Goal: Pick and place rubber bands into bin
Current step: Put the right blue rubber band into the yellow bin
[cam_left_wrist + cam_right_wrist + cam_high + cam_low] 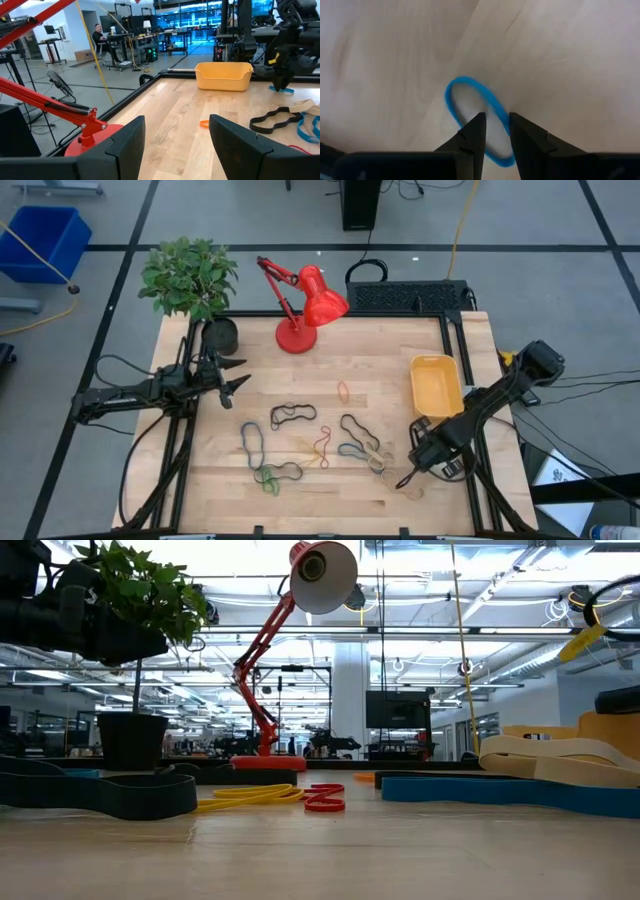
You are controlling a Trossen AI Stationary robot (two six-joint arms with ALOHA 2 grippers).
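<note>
While the left hand (243,380) is waiting with fingers apart, the right hand (495,131) is straddling a blue rubber band (470,102) on the table (560,60), fingers narrowly apart.

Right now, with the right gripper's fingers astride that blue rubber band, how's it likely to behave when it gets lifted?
The blue rubber band is a thin strip lying flat in a loop on the table, so it will probably sag and dangle, not hold its shape. It looks very light. With the right gripper pinching only one narrow strand, it could slip free or drag.

Left claw (176,145) open over table (175,112); bin (223,76) ahead, black band (274,118) near.
</note>
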